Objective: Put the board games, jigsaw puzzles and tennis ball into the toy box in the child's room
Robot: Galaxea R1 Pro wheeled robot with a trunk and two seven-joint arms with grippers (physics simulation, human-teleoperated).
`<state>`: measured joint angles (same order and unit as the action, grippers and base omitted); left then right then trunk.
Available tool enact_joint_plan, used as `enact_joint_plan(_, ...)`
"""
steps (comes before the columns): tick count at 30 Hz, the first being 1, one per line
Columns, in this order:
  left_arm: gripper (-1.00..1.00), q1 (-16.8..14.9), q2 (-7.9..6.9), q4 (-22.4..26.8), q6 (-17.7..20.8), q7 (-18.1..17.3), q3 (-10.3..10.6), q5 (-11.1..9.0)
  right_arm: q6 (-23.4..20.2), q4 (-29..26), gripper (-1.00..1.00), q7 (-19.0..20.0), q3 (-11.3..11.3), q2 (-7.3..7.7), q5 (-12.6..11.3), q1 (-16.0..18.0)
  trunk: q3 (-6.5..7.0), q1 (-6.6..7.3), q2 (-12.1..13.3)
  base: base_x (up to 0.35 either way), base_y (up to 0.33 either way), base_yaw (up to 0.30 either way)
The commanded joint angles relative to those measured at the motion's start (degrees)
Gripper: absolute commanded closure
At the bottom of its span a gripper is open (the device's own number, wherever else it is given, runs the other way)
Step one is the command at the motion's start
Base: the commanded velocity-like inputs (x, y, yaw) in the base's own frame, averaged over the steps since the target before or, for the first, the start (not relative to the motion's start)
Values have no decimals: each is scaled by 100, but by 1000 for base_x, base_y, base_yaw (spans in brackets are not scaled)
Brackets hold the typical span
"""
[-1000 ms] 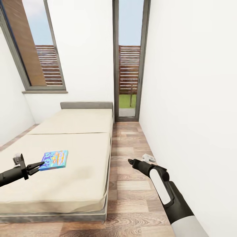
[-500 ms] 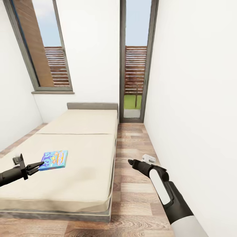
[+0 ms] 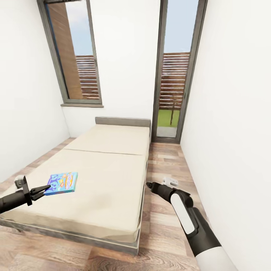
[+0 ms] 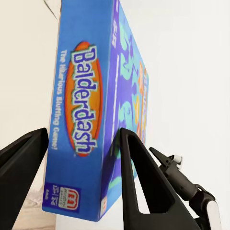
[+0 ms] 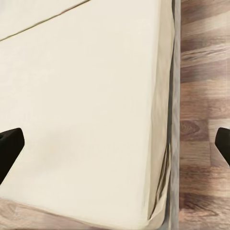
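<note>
1. Gripping the blue flat rectangular board game box (image 3: pixel 63 182), the left pincer (image 3: pixel 42 189) pinches its near-left edge, one finger on each broad face; the left wrist view shows the blue spine (image 4: pixel 79 124) between the two dark fingers (image 4: pixel 139 177).
2. That box hangs over the near-left part of the wide cream-beige bed (image 3: pixel 109 177), its long axis pointing away from the pincer toward the right.
3. Being already in the left arm's hold, it needs no reach from the right.
4. On the right, the right pincer (image 3: pixel 149 185) hovers over the brown wood-plank floor (image 3: pixel 165 162) beside the bed edge; its fingers are spread wide with nothing between.
5. Judged from this, the next stage is carrying the box to the toy box on the surface.
</note>
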<state>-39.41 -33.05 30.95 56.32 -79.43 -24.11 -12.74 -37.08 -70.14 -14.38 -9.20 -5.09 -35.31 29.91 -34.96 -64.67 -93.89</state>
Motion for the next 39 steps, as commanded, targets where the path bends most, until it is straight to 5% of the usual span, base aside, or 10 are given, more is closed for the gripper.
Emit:
enact_joint_plan(1, 100, -5, 0, -1, 56, -8, -6, -10, 15, -10, -100, -56, -7, 3, -59, 4, 13, 23, 39, 0, 0, 288)
enact_joint_plan(16, 100, -5, -3, -1, 55, -3, -1, -9, 69, -8, -100, -56, -20, -1, -55, 4, 282, 353, 640, 0, 0, 284)
enact_joint_plan(29, 100, -5, -3, -1, 55, -2, -3, -9, 76, -17, -100, -60, -26, -7, -55, 6, 514, 638, 1162, 0, 0, 104)
enact_joint_plan(39, 100, -1, -13, -1, 55, -10, 2, -9, 152, -12, -100, -72, -30, -164, -15, 4, 692, 858, 1563, 0, 0, 34)
